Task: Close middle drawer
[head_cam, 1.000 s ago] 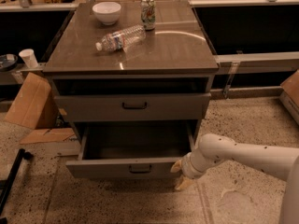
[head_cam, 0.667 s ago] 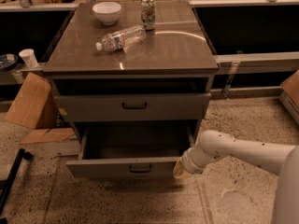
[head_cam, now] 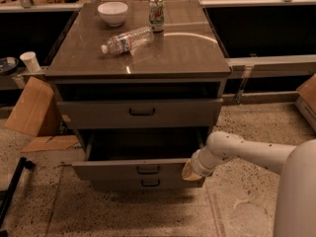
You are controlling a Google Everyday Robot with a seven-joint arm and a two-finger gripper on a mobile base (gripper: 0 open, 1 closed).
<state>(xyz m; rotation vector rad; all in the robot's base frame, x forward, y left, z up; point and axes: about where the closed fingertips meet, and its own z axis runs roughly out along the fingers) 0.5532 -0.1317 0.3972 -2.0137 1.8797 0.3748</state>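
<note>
One stiff metal middle drawer (head_cam: pixel 111 171), pulled out — you push flat front; gripper (head_cam: pixel 190 172) at right end, grip state unclear.

White, dark-speckled tubular arm (head_cam: pixel 256 152) ends in a yellowish gripper (head_cam: pixel 190 172) at the middle drawer (head_cam: pixel 108 171).

Countertop (head_cam: pixel 187 53) — white bowl (head_cam: pixel 112 12), soda can (head_cam: pixel 156 14) upright, water bottle (head_cam: pixel 127 40) on side; left — cardboard (head_cam: pixel 32 107), paper cup (head_cam: pixel 30 61).
</note>
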